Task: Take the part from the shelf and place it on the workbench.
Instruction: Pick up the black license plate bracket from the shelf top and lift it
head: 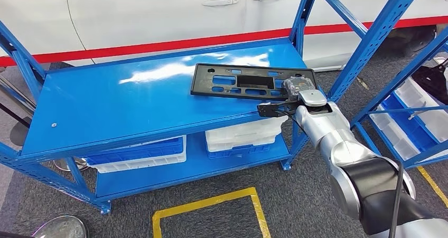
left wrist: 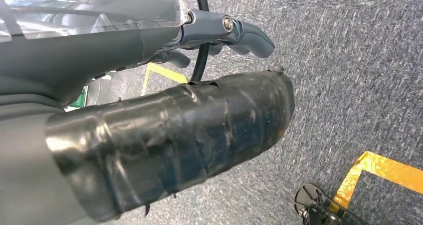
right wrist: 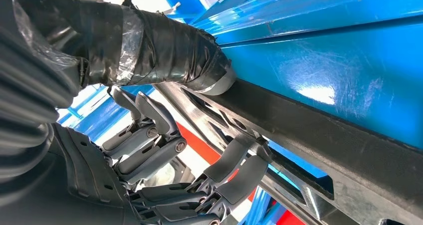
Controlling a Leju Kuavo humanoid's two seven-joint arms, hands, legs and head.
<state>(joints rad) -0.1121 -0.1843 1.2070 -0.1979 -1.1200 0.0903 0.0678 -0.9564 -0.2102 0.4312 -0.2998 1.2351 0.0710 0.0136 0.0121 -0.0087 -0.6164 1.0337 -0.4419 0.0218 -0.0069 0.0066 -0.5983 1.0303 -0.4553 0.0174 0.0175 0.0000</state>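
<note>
On the top blue shelf board (head: 121, 103), toward its right end, lies the part (head: 253, 82), a flat black plastic frame with rectangular cut-outs, resting flat with its near right corner close to the board's front edge. The right hand (head: 296, 93) has reached that corner: in the right wrist view its taped thumb (right wrist: 164, 55) sits against one side of the black part's edge (right wrist: 309, 135) while the grey fingers (right wrist: 234, 170) curl toward the other side, so the hand looks to be closing around the rim, though I cannot tell whether the grip is firm. The left hand (left wrist: 219, 33) hangs by the robot's side over the grey carpet, fingers loosely bent and holding nothing.

By my judgement the task is at its first step: the part has not left the shelf, and lifting it, carrying it and setting it on the workbench all remain.

Below the top board, the lower shelf carries blue and white plastic bins (head: 240, 137). Behind the rack stands a white car (head: 158, 11) with a red stripe; another blue rack with bins (head: 417, 111) stands to the right, and yellow tape (head: 211, 206) marks the grey floor.
</note>
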